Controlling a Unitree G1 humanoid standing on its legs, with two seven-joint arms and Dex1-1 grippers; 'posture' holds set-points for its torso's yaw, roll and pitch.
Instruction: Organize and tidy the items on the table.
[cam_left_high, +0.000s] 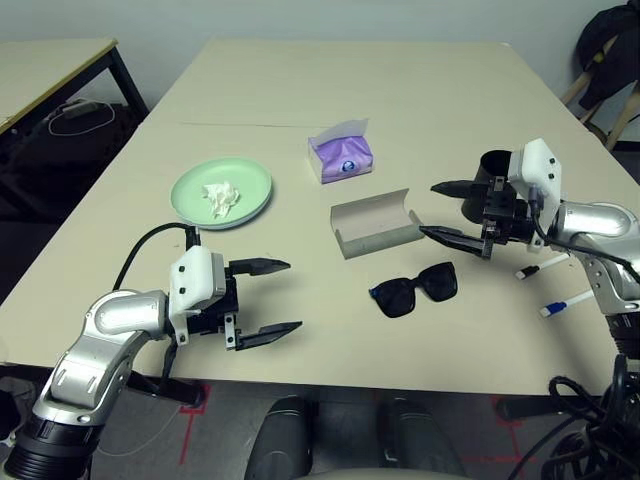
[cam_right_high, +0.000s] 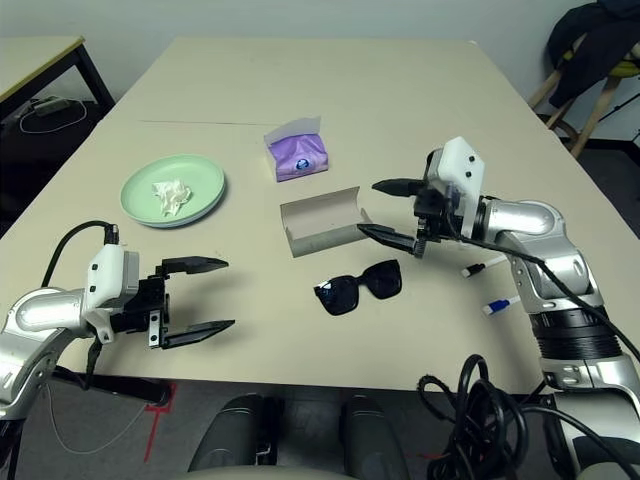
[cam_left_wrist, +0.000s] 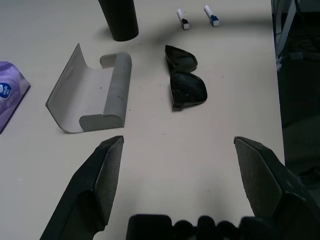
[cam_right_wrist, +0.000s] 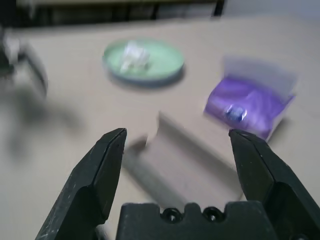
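The counter (cam_left_high: 420, 90) is a broad pale beige top with a thin seam running across its far half. A smaller beige table (cam_left_high: 50, 60) with black legs stands off its far left corner, and a dark garment (cam_left_high: 610, 50) hangs over a chair beyond the far right corner.

The green plate (cam_left_high: 222, 193) lies toward the left edge with a crumpled tissue (cam_left_high: 221, 198) on it. A purple tissue pack (cam_left_high: 341, 153) sits mid-counter. The grey case (cam_left_high: 376, 222) lies open just nearer. The sunglasses (cam_left_high: 414, 289) lie nearer the front edge. Toward the right edge are the black cup (cam_left_high: 492, 172) and what look like two pens (cam_left_high: 568, 303).

The left gripper (cam_left_high: 265, 300) hangs at the front edge, jaws apart and empty. The right gripper (cam_left_high: 445, 210) hovers beside the case, jaws apart and empty.
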